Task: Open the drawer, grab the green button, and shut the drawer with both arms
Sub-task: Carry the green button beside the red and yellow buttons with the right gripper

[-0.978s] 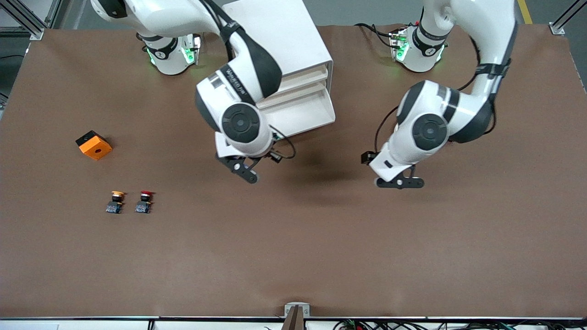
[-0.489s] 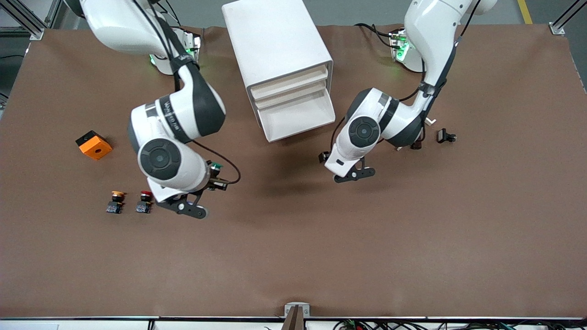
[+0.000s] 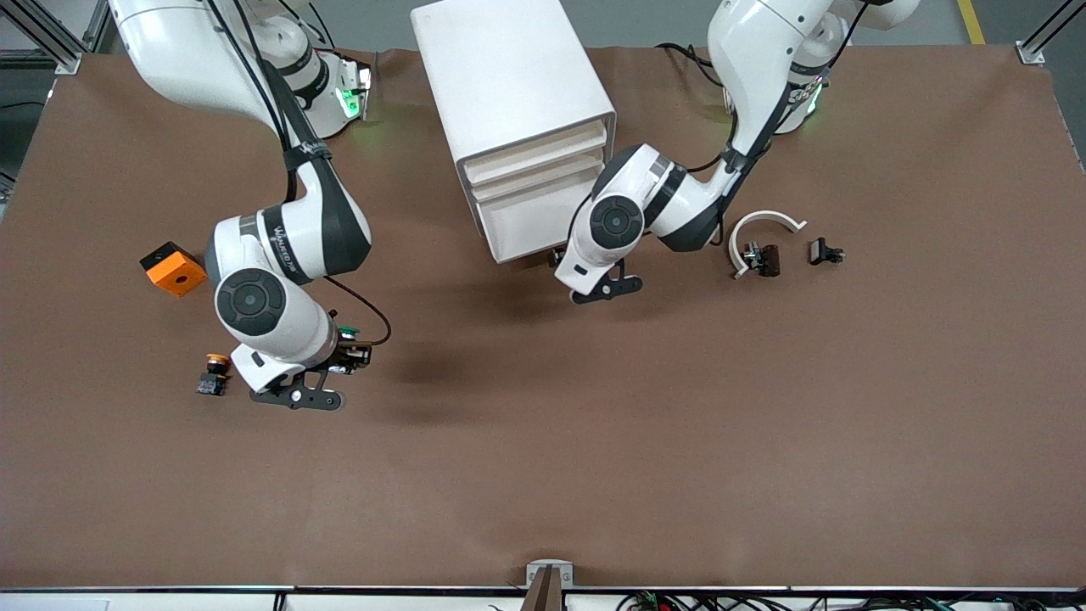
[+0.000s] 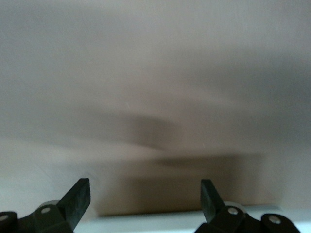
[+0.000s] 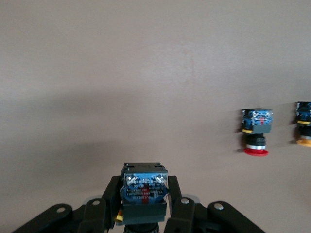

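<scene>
Drawer (image 3: 547, 222), lowest in the cabinet (image 3: 509, 76), stands open at eleven o'clock, just beside the left gripper (image 3: 604, 291), fingers wide; the right gripper (image 3: 299, 397) carries the button (image 3: 348, 330).

L pincer (image 4: 144, 200) agape, R pincer (image 5: 144, 208) clamped.

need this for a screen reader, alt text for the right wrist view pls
The right end effector grips the button, bluish base toward the camera, above the brown table. The red-capped button and an orange-capped button sit on the table.
</scene>
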